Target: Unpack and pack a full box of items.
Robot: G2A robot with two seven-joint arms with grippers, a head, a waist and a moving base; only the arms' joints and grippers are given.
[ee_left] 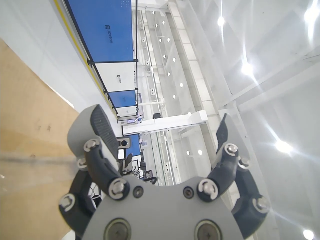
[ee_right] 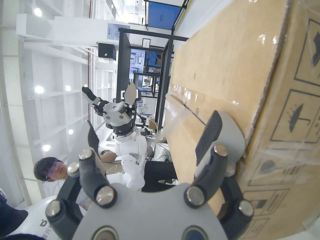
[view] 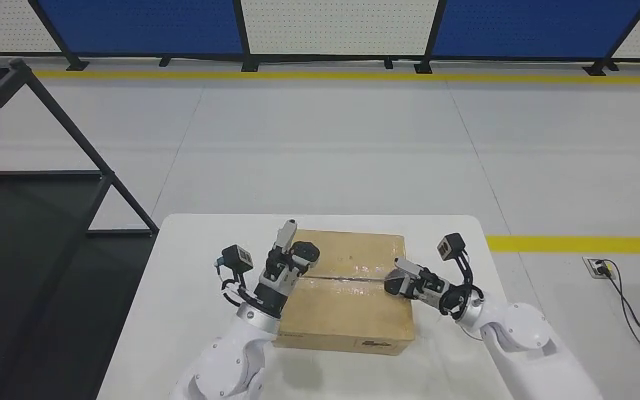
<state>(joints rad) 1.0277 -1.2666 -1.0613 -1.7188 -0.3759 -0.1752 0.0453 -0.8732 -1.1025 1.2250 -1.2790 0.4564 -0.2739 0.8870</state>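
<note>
- Grey left gripper [ee_left: 162, 126]: jaws wide apart, empty, by left end of cardboard box [view: 345, 300].
- Right gripper [ee_right: 151, 128]: open, empty, one finger [ee_right: 208, 138] against right top edge.
- Box mid-table [view: 190, 270], tape [view: 345, 278] sealing it; judged stiff, likely heavy, tape slick. Grip flap edges.

Brown cardboard box [view: 345, 305]: one
Clear tape strip [view: 340, 279] along the box seam: one
White rectangular table [view: 190, 290]: one
Grey two-finger grippers: two, the left gripper [view: 297, 245] and the right gripper [view: 394, 277]

2 arms bent inward, left gripper [ee_left: 161, 123] spread wide, tilted upward, right gripper [ee_right: 152, 126] spread wide, facing the left
</note>
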